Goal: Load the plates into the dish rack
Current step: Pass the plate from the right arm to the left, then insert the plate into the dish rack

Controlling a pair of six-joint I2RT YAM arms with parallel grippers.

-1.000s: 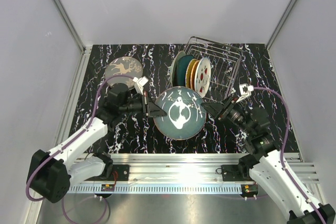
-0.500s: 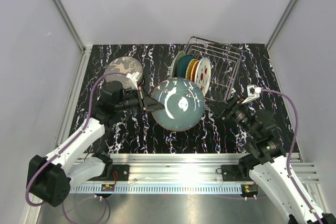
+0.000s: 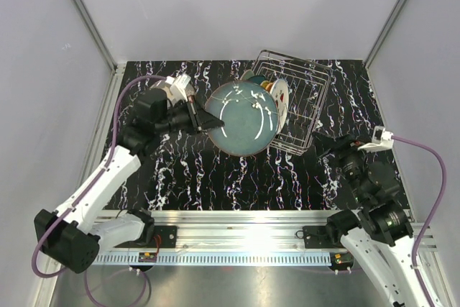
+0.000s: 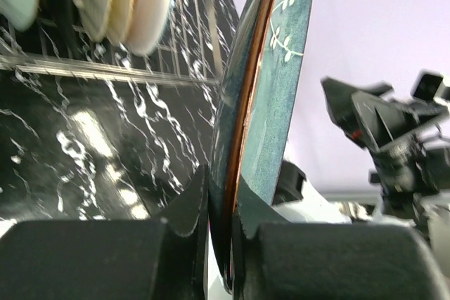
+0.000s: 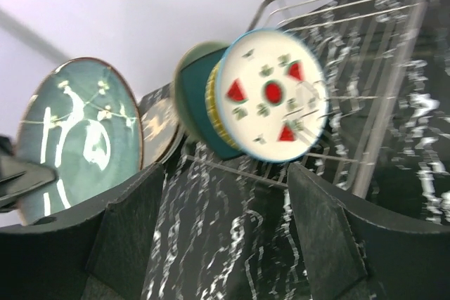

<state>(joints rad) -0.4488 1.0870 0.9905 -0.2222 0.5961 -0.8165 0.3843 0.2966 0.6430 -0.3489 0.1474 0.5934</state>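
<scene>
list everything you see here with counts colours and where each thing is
dish rack: one, silver wire, far right part of the table
racked plates: five, pale green, dark teal, two orange-tan, white with red shapes, on edge at the rack's left end
held plate: one, teal with white flowers, raised on edge before the rack's left end
deer plate: one, grey-brown, glimpsed between the held plate and the racked plates
table: one, black with white veins, under everything
left tool: one, black, shut on the held plate's rim
right tool: one, black, open and empty, near side of the rack
</scene>
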